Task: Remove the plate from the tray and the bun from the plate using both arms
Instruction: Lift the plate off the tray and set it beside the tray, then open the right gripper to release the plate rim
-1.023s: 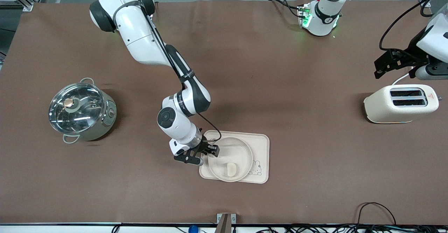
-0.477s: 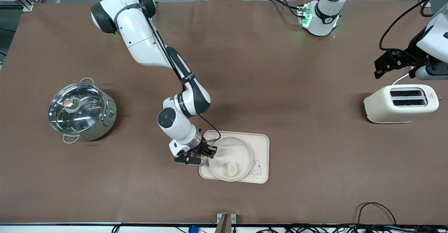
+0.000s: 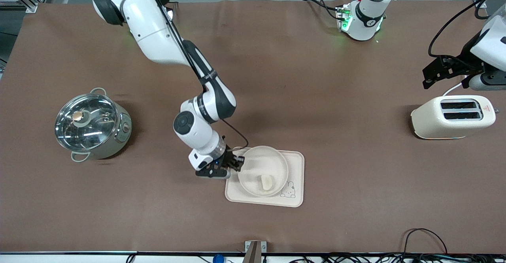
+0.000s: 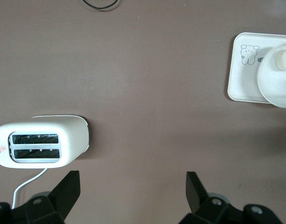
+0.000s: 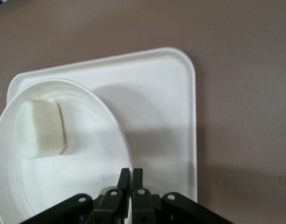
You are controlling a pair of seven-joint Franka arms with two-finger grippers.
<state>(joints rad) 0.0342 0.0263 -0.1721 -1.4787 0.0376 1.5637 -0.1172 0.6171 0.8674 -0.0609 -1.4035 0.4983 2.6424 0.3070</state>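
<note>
My right gripper is shut on the rim of the round cream plate and holds it a little above the rectangular rabbit tray. The small pale bun lies in the plate. In the right wrist view the closed fingers pinch the plate's rim, with the bun inside and the tray beneath. My left gripper waits open and empty over the table above the toaster; its wrist view shows bare table between the jaws.
A cream toaster stands at the left arm's end of the table, also in the left wrist view. A steel pot with a glass lid stands at the right arm's end. Cables run along the table's front edge.
My right gripper has lifted the plate with the bun off the tray and drawn it slightly toward the robots' bases. The left arm has not moved.
</note>
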